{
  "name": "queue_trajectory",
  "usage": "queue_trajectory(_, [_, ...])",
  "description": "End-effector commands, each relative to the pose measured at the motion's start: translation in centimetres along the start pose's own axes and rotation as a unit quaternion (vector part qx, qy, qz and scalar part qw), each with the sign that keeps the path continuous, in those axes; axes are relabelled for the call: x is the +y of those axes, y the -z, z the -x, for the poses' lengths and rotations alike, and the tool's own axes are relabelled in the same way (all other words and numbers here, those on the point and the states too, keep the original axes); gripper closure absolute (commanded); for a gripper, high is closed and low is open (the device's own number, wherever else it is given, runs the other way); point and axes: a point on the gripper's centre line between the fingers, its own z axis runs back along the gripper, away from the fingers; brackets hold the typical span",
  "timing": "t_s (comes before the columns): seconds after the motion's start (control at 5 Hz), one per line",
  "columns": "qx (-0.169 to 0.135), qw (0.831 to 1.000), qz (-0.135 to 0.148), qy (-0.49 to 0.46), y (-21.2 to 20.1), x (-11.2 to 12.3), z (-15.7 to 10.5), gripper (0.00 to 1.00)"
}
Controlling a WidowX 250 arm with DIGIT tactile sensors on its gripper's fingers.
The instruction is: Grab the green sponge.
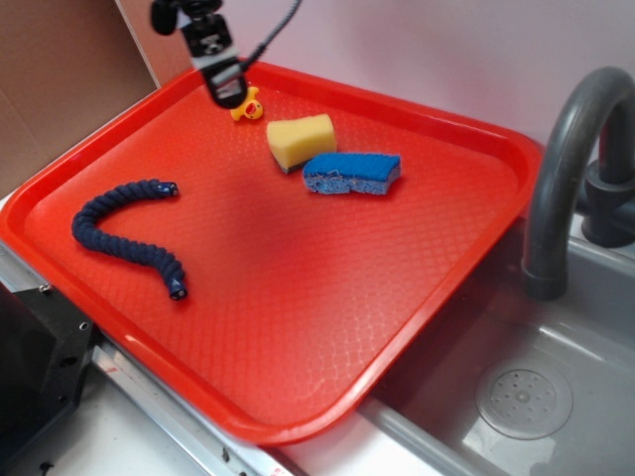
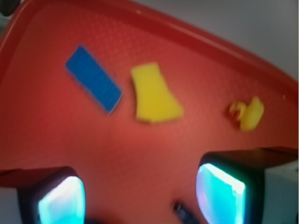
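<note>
The fingers (image 2: 60, 198) are spread and hold nothing, hanging above the red tray (image 1: 327, 327). The green sponge (image 2: 154, 94) lies on the tray ahead of them, between the blue sponge (image 2: 93, 84) and the duck (image 2: 248, 112).

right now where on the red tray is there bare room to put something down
The biggest free patch on the red tray is its near half, between the blue rope and the rim by the sink. The far end is crowded: rubber duck, green sponge and blue sponge cluster there, with the end effector above the duck.
</note>
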Motion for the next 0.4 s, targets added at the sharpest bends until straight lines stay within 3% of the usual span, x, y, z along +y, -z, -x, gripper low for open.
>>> queue_trajectory(0.0, [0.003,1.000,-0.011,0.029,2.5,0.9,-3.7,0.00])
queue_trajectory(0.2, [0.019,0.999,-0.007,0.043,4.4,1.1,-4.2,0.00])
